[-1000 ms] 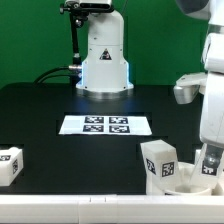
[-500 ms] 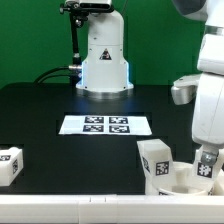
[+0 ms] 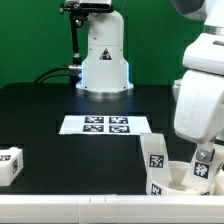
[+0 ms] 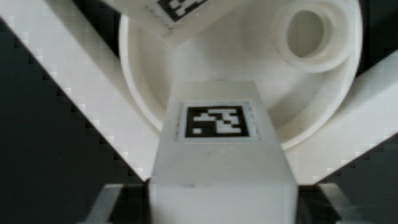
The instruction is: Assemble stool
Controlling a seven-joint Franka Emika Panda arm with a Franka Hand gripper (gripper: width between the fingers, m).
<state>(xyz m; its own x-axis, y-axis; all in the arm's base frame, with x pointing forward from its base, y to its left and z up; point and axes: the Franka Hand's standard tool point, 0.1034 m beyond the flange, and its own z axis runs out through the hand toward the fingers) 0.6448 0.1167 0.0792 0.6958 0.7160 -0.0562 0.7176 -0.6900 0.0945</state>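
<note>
Here the pincer [image 3: 204, 172] is clamped snugly on a chunky white leg [image 4: 219, 160] with a black-and-white square tag, right over the thick round white seat [image 4: 187, 65] at the exterior view's lower right. A second leg [image 3: 157, 160] leans at the seat's rim. A third leg [image 3: 8, 164] lies well apart, on that view's left.

The marker board [image 3: 105, 125] lies mid-tabletop [image 3: 50, 105]. A first leg [image 3: 8, 165] sits at the front edge, exterior view's left; the seat [image 3: 178, 178], at the opposite front corner, carries a second leg [image 3: 157, 162], and the gripper holds a third leg [image 3: 203, 167] over it.
</note>
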